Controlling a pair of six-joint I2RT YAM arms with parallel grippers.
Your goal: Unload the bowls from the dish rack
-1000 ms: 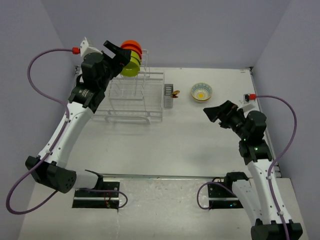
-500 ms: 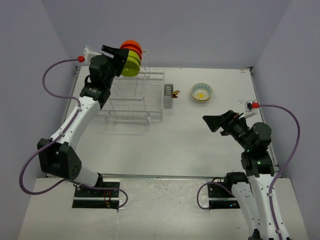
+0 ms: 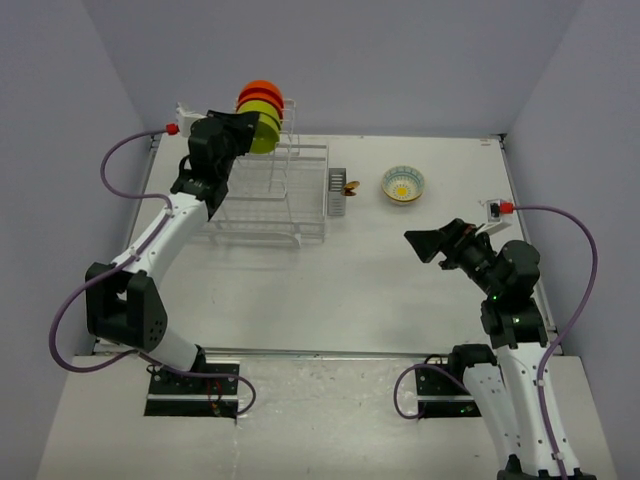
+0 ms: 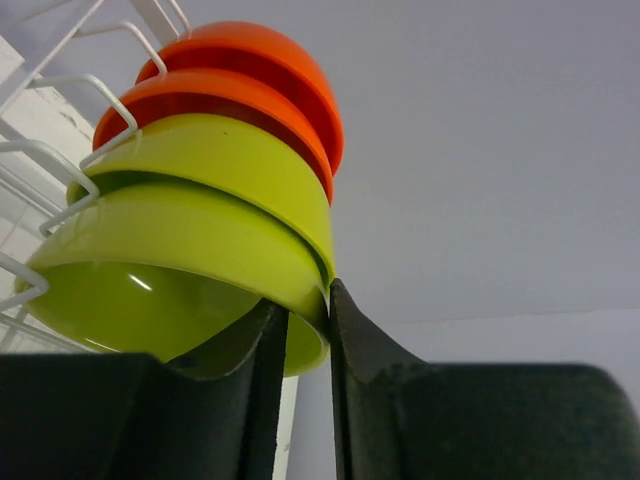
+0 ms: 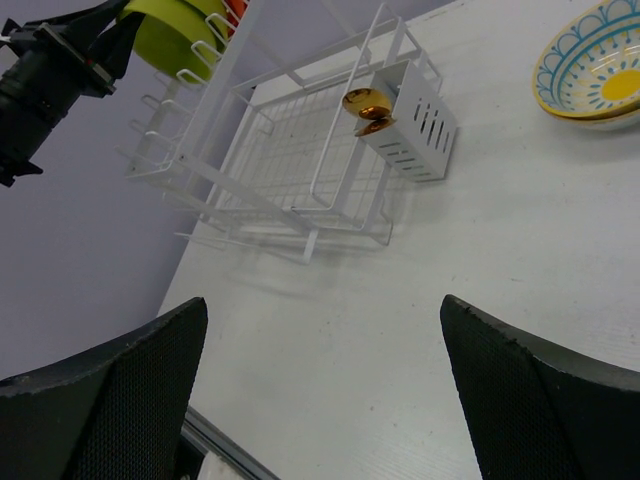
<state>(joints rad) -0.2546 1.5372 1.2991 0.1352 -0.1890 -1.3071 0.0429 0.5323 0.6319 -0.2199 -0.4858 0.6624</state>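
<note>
Glossy lime-green: left gripper (image 4: 305,300) pinched narrow on the rim of the front green bowl (image 4: 180,260), upper left of the overhead view.
Risk: the smooth, round, nested bowls may drag out together, or the rim may snag the thin white wires of the rack (image 3: 270,200). Right gripper (image 3: 430,243) wide, empty.

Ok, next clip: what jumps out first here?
The bright stack of orange bowls and lime-green bowls stands on edge in the dish rack's upright tier, at the table's far left. The left fingers pinch the rim of the front lime-green bowl. A lone patterned bowl sits right of the rack, and the right fingers hover open.
</note>
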